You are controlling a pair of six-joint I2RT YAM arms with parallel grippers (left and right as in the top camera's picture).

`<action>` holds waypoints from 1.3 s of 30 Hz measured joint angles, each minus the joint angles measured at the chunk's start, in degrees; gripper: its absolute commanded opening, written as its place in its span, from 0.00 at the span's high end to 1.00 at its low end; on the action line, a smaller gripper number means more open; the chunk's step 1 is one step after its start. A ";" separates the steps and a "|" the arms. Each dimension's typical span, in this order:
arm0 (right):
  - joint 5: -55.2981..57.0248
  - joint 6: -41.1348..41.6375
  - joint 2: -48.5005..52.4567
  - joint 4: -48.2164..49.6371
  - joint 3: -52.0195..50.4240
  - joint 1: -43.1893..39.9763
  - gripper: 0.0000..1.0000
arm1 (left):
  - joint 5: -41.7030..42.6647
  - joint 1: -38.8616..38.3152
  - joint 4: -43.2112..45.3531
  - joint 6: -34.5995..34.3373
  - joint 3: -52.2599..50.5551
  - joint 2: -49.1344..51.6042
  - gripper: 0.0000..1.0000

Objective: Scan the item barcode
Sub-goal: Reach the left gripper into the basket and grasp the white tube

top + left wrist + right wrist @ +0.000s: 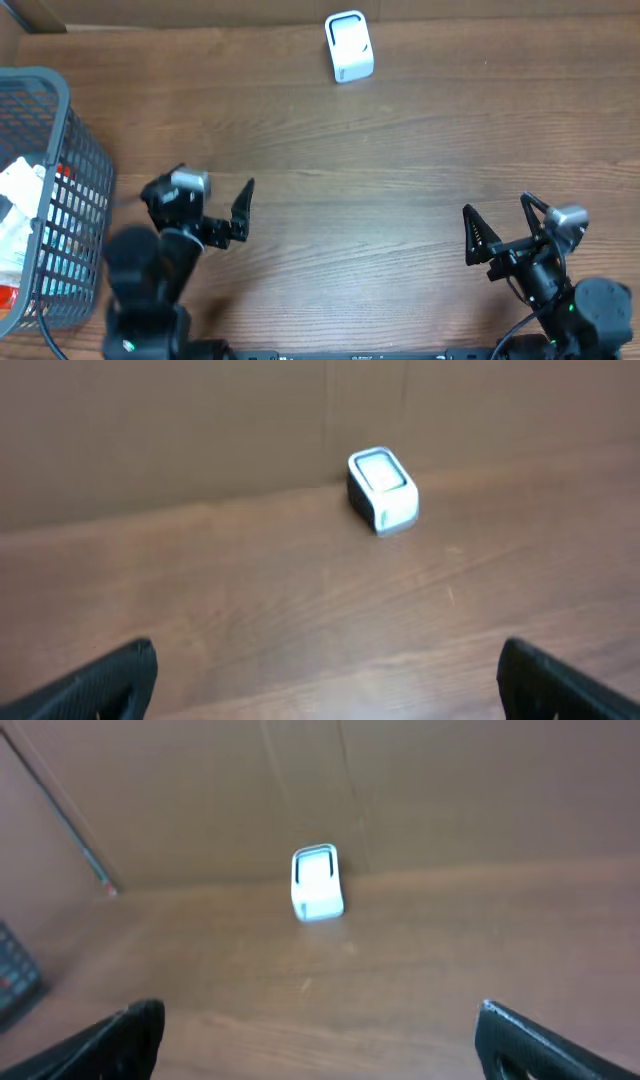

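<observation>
Well ahead of both jaws, the scanner [349,46] stands on the surface [400,150]; the items [20,185] lie in the basket [85,185], just outside the left jaws. Left and right jaws gape wide, empty. Reaching in, they may snag the mesh wall and tip the basket.

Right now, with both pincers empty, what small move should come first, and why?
Probably swing the left pincer toward the basket: it and the right pincer stand open and empty, the items lie in that basket beside it, and nothing is before the scanner yet.
</observation>
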 measured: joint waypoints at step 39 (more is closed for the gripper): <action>-11.37 -0.02 41.83 -23.06 26.75 0.00 0.00 | -4.52 52.00 -48.50 -28.02 67.98 54.18 0.14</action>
